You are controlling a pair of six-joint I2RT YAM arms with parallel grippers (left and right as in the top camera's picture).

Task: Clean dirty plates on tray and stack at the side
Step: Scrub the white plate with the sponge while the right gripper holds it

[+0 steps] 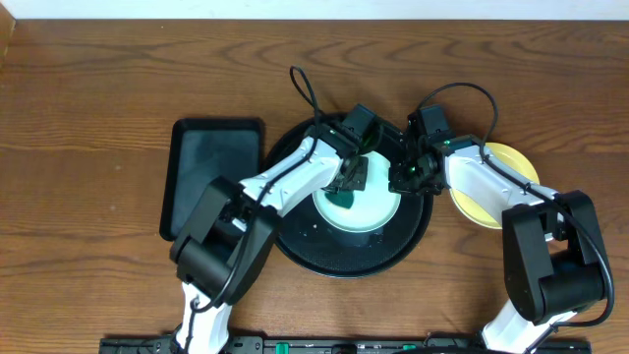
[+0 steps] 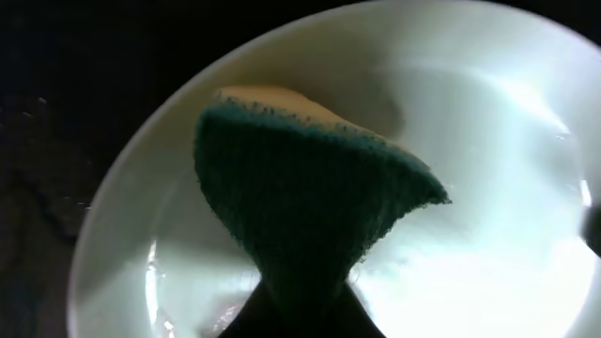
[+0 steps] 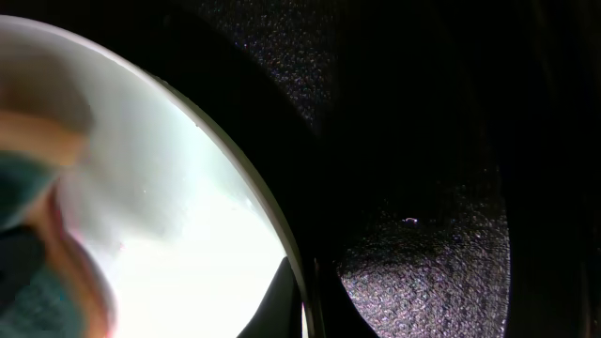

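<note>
At tray's (image 1: 324, 264) centre, left gripper (image 1: 352, 182) clamping sponge (image 2: 310, 216), pressing it onto mint plate (image 1: 373, 214) for scrubbing; right gripper (image 1: 401, 182) pinching plate's rim, likely steadying it.

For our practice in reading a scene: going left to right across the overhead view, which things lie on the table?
rectangular black tray → round black tray, with a pale mint plate in it → yellow plate
</note>
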